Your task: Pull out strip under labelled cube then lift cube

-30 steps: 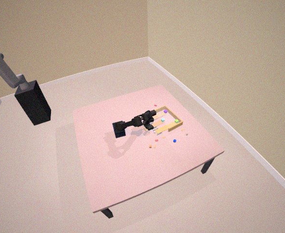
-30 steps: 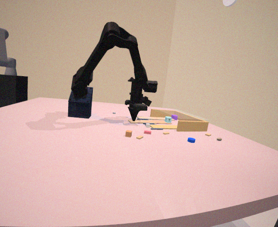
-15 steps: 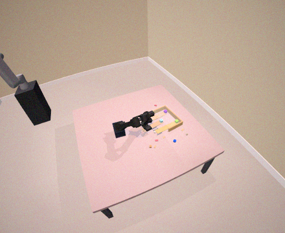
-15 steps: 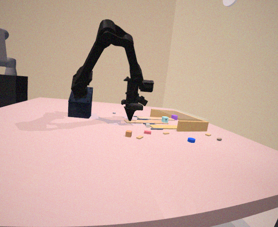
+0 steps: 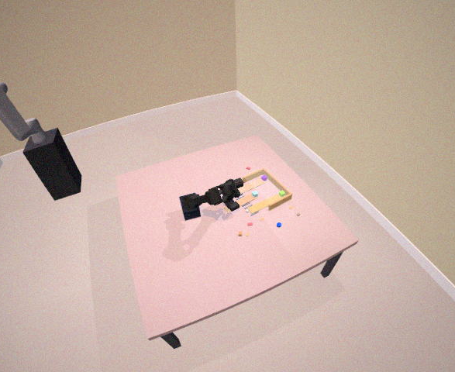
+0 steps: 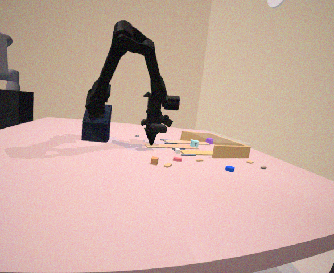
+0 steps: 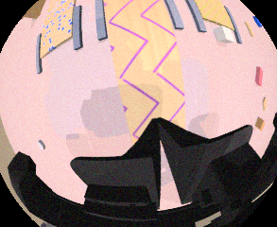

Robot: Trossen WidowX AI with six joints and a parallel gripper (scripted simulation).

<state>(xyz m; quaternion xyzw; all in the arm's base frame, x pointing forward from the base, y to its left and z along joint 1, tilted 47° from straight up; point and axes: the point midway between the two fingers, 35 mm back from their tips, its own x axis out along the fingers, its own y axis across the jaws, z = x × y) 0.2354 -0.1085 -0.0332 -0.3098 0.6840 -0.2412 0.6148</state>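
The light-blue cube (image 5: 254,194) (image 6: 194,143) with a dark mark rests on the far part of the middle strip (image 5: 248,199) (image 6: 172,145) (image 7: 145,47), which has purple zigzag lines. That strip's near end sticks out past the grey rails (image 7: 101,19) toward the arm's base. My gripper (image 6: 151,144) (image 7: 157,123) is shut with nothing between its fingers. Its tips point down at the strip's near end, touching or just above it. A blue-dotted strip (image 7: 58,28) and a yellow strip (image 5: 261,204) (image 6: 197,152) (image 7: 216,11) lie on either side. The cube is out of the wrist view.
A wooden wall (image 5: 280,201) (image 6: 231,152) surrounds the far side. A purple cube (image 5: 263,177) (image 6: 209,141) and a green cube (image 5: 281,193) are inside it. A white block (image 6: 177,151) (image 7: 224,34) lies by the yellow strip. A blue disc (image 5: 278,225) (image 6: 230,168) and several small pieces lie outside.
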